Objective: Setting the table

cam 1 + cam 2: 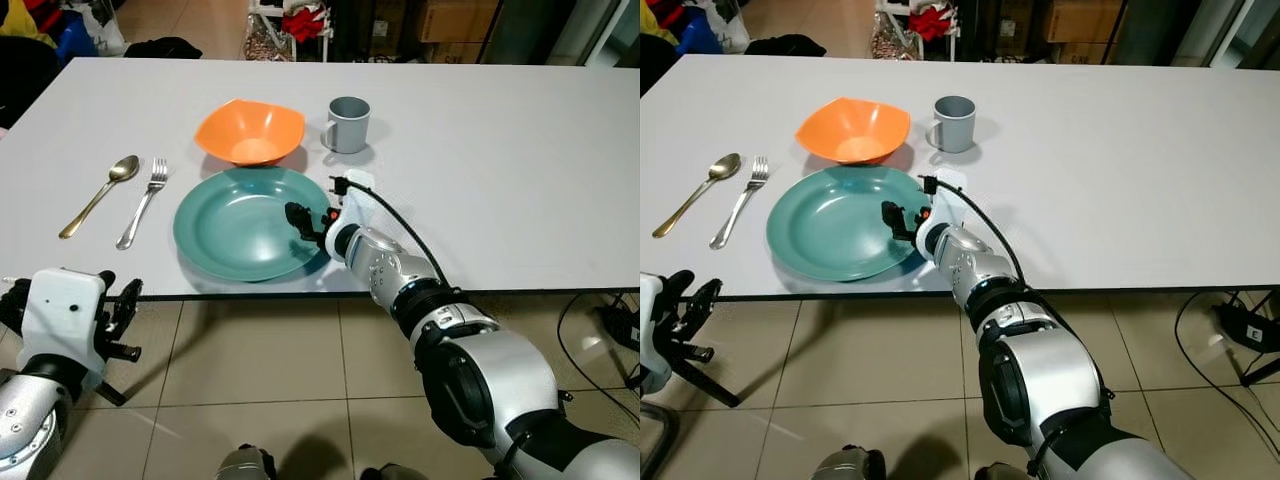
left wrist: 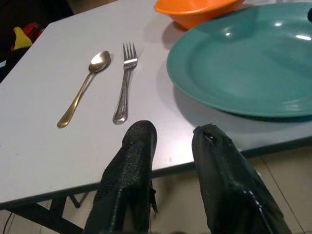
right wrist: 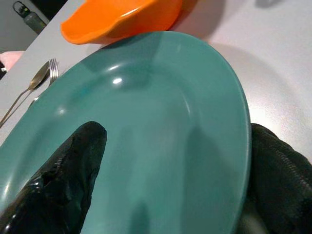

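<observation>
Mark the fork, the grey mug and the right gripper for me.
fork [image 1: 143,205], left eye view, on the middle of its handle.
grey mug [image 1: 349,124], left eye view, on its outer wall.
right gripper [image 3: 170,180], right wrist view, midway between its fingertips, at the green plate [image 3: 146,97] rim.

Even indoor light, bright on the white table [image 1: 500,150]. Small glare spots on the teal plate [image 3: 161,97]. Soft shadows beside the orange bowl [image 1: 250,130] and grey mug [image 1: 347,124]. Head views sharp; black fingers [image 2: 129,180] blurred close to both wrist cameras.
</observation>
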`<state>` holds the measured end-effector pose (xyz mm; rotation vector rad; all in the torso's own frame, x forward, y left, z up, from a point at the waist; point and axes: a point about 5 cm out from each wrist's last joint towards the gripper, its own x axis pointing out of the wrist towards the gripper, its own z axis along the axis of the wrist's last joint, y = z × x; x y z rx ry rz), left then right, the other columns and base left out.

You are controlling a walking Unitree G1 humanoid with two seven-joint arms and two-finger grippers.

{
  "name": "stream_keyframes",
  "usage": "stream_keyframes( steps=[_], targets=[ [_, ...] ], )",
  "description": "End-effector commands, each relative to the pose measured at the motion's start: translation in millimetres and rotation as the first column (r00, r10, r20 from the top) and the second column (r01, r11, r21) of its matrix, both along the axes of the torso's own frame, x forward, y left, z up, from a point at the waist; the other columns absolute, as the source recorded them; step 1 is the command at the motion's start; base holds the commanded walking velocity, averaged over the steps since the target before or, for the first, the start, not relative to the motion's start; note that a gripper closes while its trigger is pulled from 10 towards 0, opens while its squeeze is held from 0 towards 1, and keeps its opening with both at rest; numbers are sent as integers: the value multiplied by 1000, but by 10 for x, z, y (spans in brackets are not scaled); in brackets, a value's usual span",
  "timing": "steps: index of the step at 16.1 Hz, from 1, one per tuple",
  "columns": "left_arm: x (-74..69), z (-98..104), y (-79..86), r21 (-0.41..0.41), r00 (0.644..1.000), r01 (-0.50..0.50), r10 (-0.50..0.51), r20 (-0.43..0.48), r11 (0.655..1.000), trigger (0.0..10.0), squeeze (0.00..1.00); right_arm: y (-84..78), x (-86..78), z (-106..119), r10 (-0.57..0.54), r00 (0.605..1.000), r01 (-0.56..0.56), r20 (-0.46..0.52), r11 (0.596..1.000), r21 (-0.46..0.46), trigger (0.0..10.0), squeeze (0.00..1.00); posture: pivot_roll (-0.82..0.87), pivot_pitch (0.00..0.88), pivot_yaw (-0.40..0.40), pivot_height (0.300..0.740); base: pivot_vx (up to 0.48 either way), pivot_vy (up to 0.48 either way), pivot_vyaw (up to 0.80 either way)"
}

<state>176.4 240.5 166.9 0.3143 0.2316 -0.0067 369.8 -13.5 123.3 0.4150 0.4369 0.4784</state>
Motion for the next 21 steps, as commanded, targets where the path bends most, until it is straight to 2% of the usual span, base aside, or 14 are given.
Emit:
stream_keyframes(
  steps=[1,8,11,12,13,15,16,19,21],
  targets=[
    [-28,44,9,9,1000,-8,8,7,1000,10000,0,1221,-555,278,296,955,-295,22,941,163,10000,0,218,90,-17,740,0,0,0],
    [-270,159,100,56,999,-50,51,-14,997,10000,0,1365,-692,235,309,951,-300,-16,935,191,10000,0,332,108,-32,740,0,0,0],
    [-262,170,99,57,999,-41,41,-16,998,10000,0,1342,-673,231,296,955,-289,-11,939,188,10000,0,323,101,-24,740,0,0,0],
    [-210,169,66,41,1000,-14,14,-4,999,10000,0,1280,-618,234,279,960,-276,6,945,173,10000,0,296,91,-14,740,0,0,0],
    [-117,152,-29,-2,999,45,-45,20,999,10000,0,1143,-514,226,253,967,-255,30,954,156,10000,0,254,78,-3,740,0,0,0],
    [-53,121,-111,-44,996,91,-90,29,995,10000,0,1022,-433,219,244,968,-249,55,959,134,10000,0,196,63,8,740,0,0,0],
    [11,74,-173,-68,992,121,-120,30,990,10000,0,889,-359,199,244,967,-251,78,962,109,10000,0,164,55,13,740,0,0,0],
    [237,-31,-316,-120,982,184,-179,50,975,10000,0,353,-125,141,220,964,-228,149,973,39,10000,0,52,28,28,740,0,0,0],
    [299,-45,-346,-132,980,198,-192,59,971,10000,0,189,-72,135,206,964,-214,168,976,31,10000,0,31,21,33,740,0,0,0]
  ],
)
